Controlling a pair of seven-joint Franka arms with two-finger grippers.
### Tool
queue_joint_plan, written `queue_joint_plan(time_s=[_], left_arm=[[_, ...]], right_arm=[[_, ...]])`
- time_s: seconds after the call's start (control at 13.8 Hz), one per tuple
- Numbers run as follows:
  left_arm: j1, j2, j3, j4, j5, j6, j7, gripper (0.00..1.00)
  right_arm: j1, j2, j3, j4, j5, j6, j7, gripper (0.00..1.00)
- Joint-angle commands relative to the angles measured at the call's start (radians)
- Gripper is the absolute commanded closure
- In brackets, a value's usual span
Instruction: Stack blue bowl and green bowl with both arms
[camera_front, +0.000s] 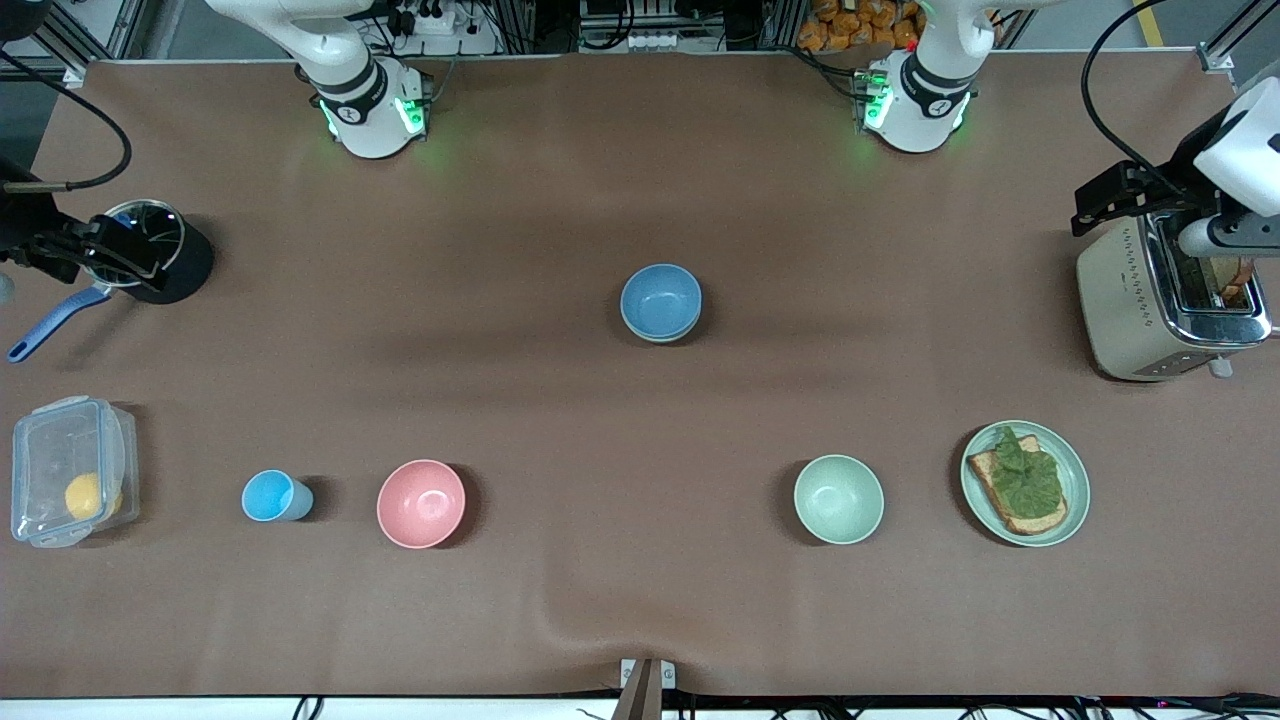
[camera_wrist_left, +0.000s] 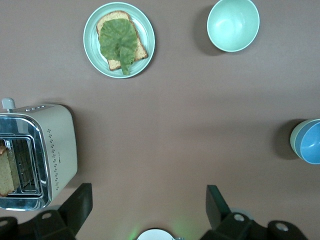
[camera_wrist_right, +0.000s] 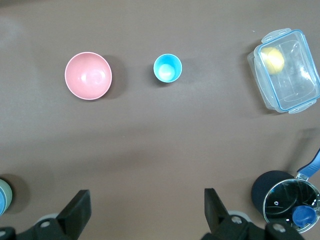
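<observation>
Table (camera_front: 640, 180): brown mat covers the whole work surface, with a wrinkle at the edge nearest the front camera.

Toaster (camera_front: 1150, 300): cream and chrome, at the left arm's end of the table, a slice of bread in one slot. The left gripper (camera_front: 1130, 195) hangs over it, jaws spread wide and holding nothing; in the left wrist view its fingers (camera_wrist_left: 77, 205) stand well apart above bare mat.

Clear lidded container (camera_front: 65, 485): at the right arm's end, a yellow item inside.

Black pot (camera_front: 165, 255): at the right arm's end, farther from the front camera than the container, with its blue handle sticking out to the side. The right gripper (camera_front: 70, 250) hovers just beside the pot, jaws wide apart and empty; fingers (camera_wrist_right: 77, 207) are visible in the right wrist view.

Green plate (camera_front: 1070, 450): carries toast topped with a lettuce leaf, nearer to the front camera than the toaster.

Blue bowl (camera_front: 660, 298): mid-table, seated inside the green bowl (camera_wrist_left: 296, 140), whose pale rim shows beneath and around it. Stack is upright.

Mint bowl (camera_front: 838, 498): beside the plate, toward the middle, empty.

Pink bowl (camera_front: 421, 503): same row, toward the right arm's end.

Light-blue cup (camera_front: 272, 496): between the pink bowl and the container.
</observation>
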Motion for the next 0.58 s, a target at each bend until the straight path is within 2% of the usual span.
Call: queue_joint_plan(time_s=[0.0,0.51], left_arm=[[0.009,0.007,-0.01,0.011,0.03,0.018,-0.003,0.0],[-0.014,0.007,-0.002,0.005,0.037,0.035,-0.005,0.0]], right_arm=[[0.007,-0.022,-0.004,-0.013,0.008,-0.005,-0.01,0.0],[0.005,-0.02,-0.004,-0.015,0.008,-0.005,-0.01,0.0]])
